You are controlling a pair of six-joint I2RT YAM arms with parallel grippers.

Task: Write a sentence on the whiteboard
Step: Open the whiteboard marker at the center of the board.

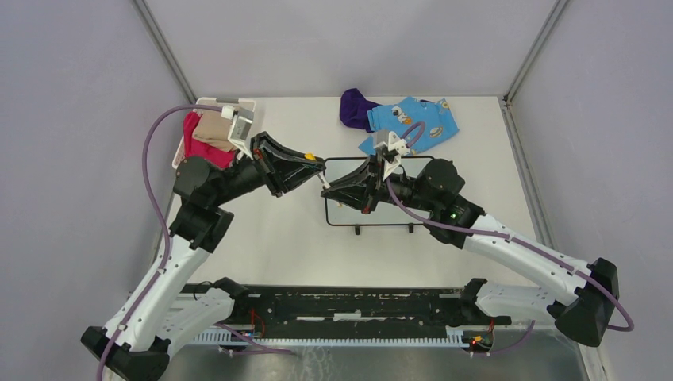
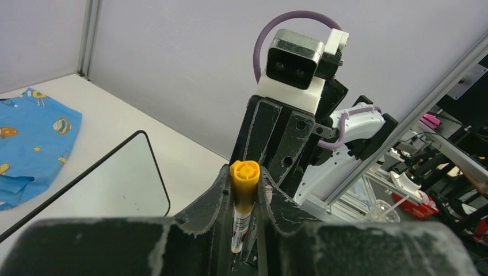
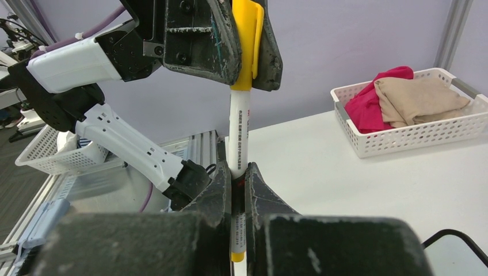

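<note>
Frame centre: right gripper [image 3: 239, 172] clamps marker [image 3: 238, 127] barrel, left gripper [image 2: 244, 178] pinches its yellow cap [image 2: 244, 188]. Light, stiff, slick plastic; grip barrel mid-length.

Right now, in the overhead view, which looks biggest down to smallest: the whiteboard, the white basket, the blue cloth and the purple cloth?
1. whiteboard, though partly covered.
2. white basket and blue cloth: too close to rank, and the basket is partly hidden.
3. purple cloth, clearly the smallest.
</note>
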